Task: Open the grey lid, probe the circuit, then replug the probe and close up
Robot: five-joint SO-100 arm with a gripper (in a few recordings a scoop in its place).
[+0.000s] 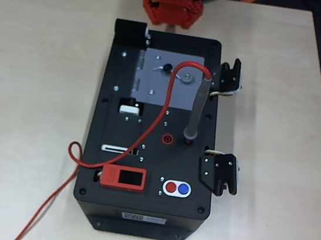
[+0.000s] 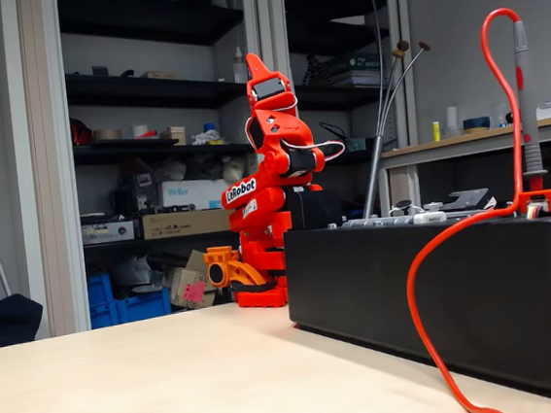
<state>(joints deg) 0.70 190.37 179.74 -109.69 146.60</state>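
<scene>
Lid (image 1: 169, 79) lies flat and closed at upper centre of the overhead view, set in the top of the black box (image 1: 136, 211), small black knob (image 1: 166, 69) near its upper edge. Probe (image 1: 197, 110) stands upright in a socket just right of the red socket (image 1: 168, 137), its red cable (image 1: 154, 125) arching over the lid's right part and trailing off to the lower left across the bench (image 1: 35, 80).

Arm is folded upright behind the box at top centre of the overhead view; hand (image 2: 261, 79) points up, well apart from everything. It is clenched on nothing.

Step in hand, by my judgement: opening the lid. Approach the knob from above, clear of the cable arch. Grip the knob squarely and swing about the hinge; hinge side not clear from here.
</scene>
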